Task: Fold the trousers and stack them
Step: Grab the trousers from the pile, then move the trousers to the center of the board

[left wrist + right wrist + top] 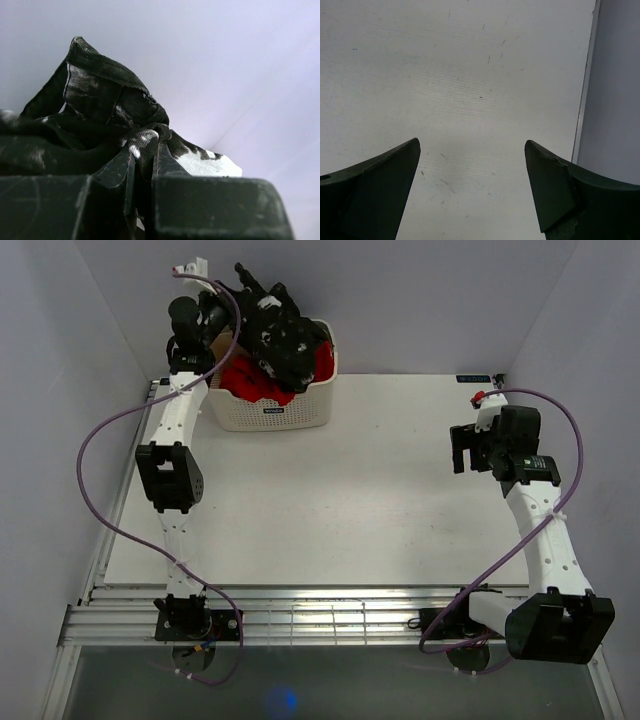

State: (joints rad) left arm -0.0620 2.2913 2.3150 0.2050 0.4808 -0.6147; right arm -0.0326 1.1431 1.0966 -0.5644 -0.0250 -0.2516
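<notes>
The trousers [282, 332], black with white speckles, hang bunched over the white basket [270, 412] at the back left. My left gripper [232, 302] is shut on a fold of them and holds it above the basket; in the left wrist view the fabric [107, 107] is pinched between my fingers [120, 172]. My right gripper [462, 449] is open and empty above the bare table at the right; its fingertips [410, 160] stand wide apart over the white surface.
A bright red garment [248, 378] lies in the basket under the trousers. The white table top [330, 500] spreads between the arms. Its right edge [585, 90] shows in the right wrist view. Grey walls close in on three sides.
</notes>
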